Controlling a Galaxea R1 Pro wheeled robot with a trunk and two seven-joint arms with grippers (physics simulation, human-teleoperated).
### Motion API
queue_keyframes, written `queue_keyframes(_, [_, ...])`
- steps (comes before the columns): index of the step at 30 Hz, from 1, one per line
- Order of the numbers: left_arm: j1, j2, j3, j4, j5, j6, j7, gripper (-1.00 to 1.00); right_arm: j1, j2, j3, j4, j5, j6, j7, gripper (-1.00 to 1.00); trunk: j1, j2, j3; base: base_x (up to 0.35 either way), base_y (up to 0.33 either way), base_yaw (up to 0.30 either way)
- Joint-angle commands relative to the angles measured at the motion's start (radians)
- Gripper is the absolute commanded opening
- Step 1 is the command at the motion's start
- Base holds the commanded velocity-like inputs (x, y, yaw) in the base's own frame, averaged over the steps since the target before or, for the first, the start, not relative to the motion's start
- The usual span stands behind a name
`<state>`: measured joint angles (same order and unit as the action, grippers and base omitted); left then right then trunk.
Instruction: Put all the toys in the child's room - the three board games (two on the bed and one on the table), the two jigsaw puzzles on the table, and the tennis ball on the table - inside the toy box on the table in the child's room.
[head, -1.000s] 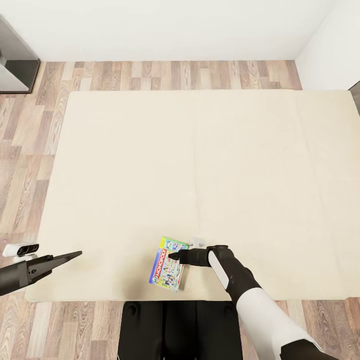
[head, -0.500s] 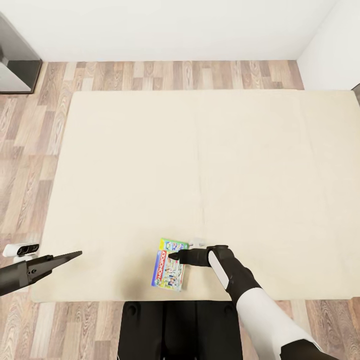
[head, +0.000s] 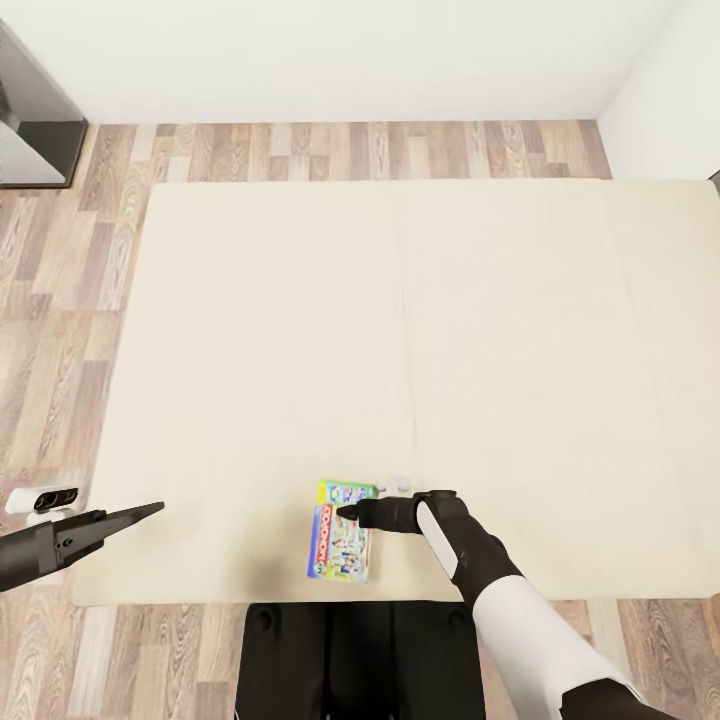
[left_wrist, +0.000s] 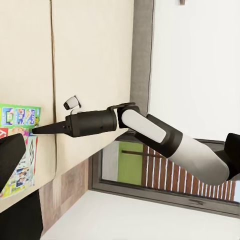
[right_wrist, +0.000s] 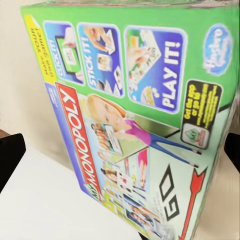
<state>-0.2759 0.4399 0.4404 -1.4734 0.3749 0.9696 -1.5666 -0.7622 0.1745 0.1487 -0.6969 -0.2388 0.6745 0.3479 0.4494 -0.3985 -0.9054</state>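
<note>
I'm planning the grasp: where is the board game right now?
In the head view, the board game lies near the bed's front edge, under the right gripper.

A board game (head: 338, 545) lies flat on the bed (head: 400, 330), near its front edge and a little left of centre. The right gripper (head: 345, 512) hangs over the box's upper right part. The left gripper (head: 150, 509) sits well to the left, above the bed's front left corner. Floor (head: 60, 300) borders the bed on the left and behind.
</note>
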Motion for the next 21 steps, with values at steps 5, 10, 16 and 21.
queue_keyframes(5, [0.000, 0.000, 0.000, 0.000, -0.001, 0.011, -0.004, 1.00, 0.000, 0.000, 0.000, -0.001, -0.002, 0.005, 0.000, 1.00, 0.001, -0.002, -0.001, 0.000, 0.151, 0.000])
queue_keyframes(10, [0.000, 0.000, 0.000, -0.001, -0.001, 0.011, -0.004, 1.00, 0.000, 0.000, -0.001, -0.001, -0.002, 0.005, 0.000, 1.00, 0.001, -0.002, -0.001, 0.000, 0.032, 0.000])
queue_keyframes(16, [0.000, 0.000, 0.000, 0.000, -0.001, 0.011, -0.004, 1.00, 0.000, 0.000, 0.000, 0.000, -0.002, 0.007, 0.000, 1.00, 0.001, -0.002, -0.001, 0.000, 0.031, 0.000])
queue_keyframes(21, [0.000, 0.000, 0.000, -0.001, -0.001, 0.011, -0.004, 1.00, 0.000, 0.000, 0.000, 0.006, -0.003, 0.010, -0.002, 1.00, 0.001, -0.002, -0.001, 0.000, 0.019, 0.000])
